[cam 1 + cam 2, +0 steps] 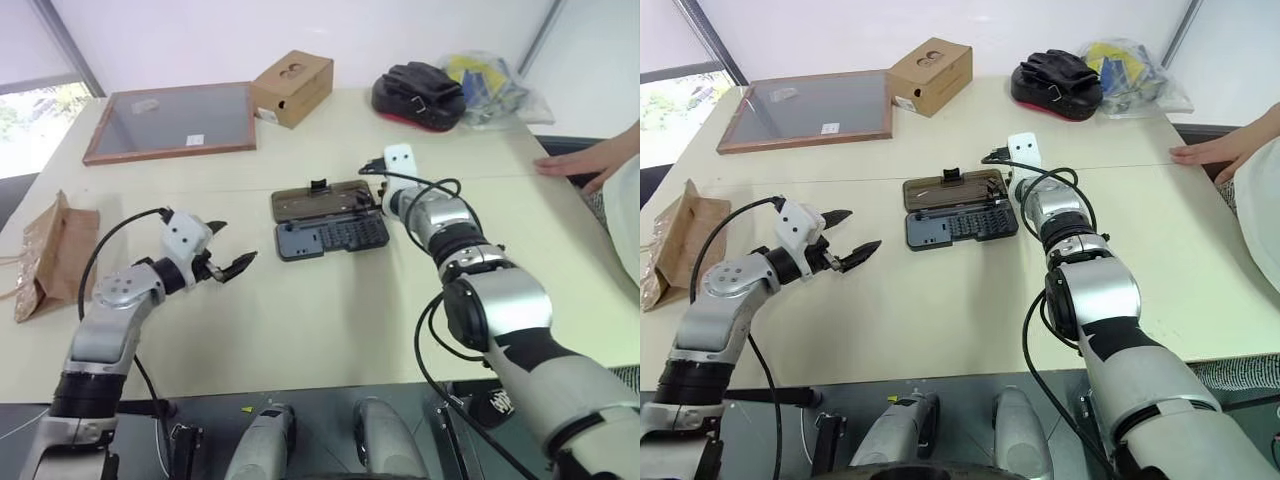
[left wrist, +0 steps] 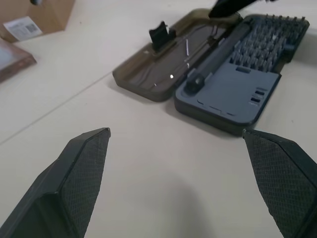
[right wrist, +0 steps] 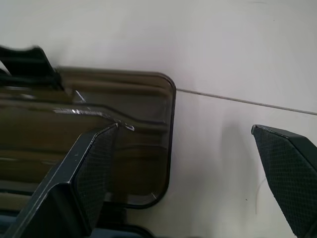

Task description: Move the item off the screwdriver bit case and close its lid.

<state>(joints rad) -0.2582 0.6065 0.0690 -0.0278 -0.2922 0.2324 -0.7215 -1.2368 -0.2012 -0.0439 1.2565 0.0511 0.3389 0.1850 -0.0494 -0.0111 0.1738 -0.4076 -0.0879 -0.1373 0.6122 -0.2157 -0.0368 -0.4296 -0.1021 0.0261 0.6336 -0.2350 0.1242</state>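
Observation:
The screwdriver bit case (image 1: 334,238) lies open mid-table, rows of bits showing in its grey base. Its lid (image 1: 318,201) lies flat on the far side, smoky brown inside, with a black latch tab on its far edge. The item, a crumpled brown paper bag (image 1: 55,255), lies at the table's left edge, well clear of the case. My left gripper (image 1: 226,251) hovers open to the left of the case, pointing at it. My right gripper (image 3: 190,166) stands open at the lid's right end, one finger (image 3: 89,168) over the lid's corner, the other over bare table.
A wood-framed board (image 1: 175,120), a cardboard box with two holes (image 1: 292,88), a black-and-red pouch (image 1: 418,97) and a clear plastic bag (image 1: 490,85) line the far side. A person's hand (image 1: 575,160) rests on the table's right edge.

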